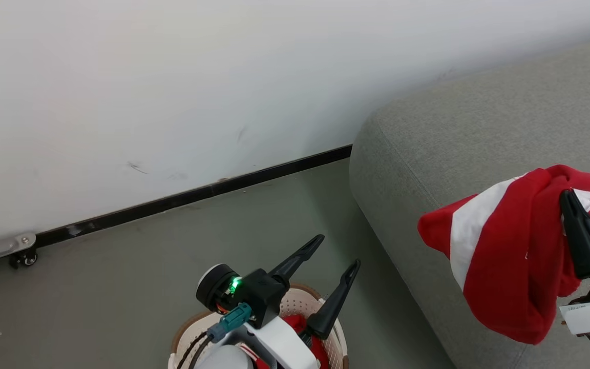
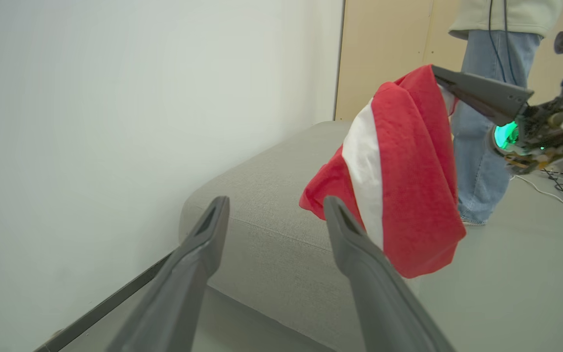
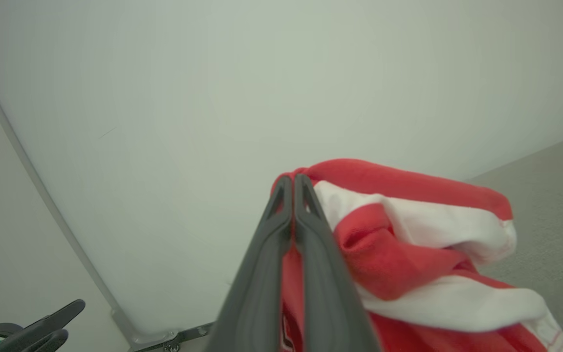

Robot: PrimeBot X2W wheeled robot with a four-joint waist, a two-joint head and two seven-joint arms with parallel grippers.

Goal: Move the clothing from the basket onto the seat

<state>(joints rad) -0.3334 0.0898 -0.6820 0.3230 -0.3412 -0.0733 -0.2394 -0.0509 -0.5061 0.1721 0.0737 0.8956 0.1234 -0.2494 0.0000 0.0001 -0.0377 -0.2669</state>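
Hovering at 6 o'clock in head view: left gripper point(image 1: 338, 249), fingers spread wide with nothing between them, pointing toward 1 o'clock. Right under its wrist sits the basket point(image 1: 188, 328), with brown rim and perforated wall visible, cut off by the bottom edge. Red fabric point(image 1: 295, 324) lies inside it, partly hidden by the arm. Grey-green floor point(image 1: 121, 287) around it.

At 4 o'clock: right gripper point(image 1: 567, 197), fingers clenched on the red garment point(image 1: 505, 256). In the right wrist view both fingers are pressed flat together, with cloth pinched between them and bunched toward 3–4 o'clock. The garment hangs down from the pinch, a white stripe across it and one corner sticking out toward 9 o'clock. In the left wrist view it dangles in the air in front of the seat's rounded end, lower hem free, not lying on the cushion.

Seat point(image 1: 479, 133) takes up 2–4 o'clock in head view: grey fabric, well apart from the basket.

Behind: white wall point(image 1: 172, 77), with a black baseboard point(image 1: 197, 193) running from 8 to 2 o'clock and a small caster point(image 1: 27, 259) at 9 o'clock.

Farthest, at 2–3 o'clock in the left wrist view: a person's legs in jeans point(image 2: 482, 146), standing on the floor beyond the seat.
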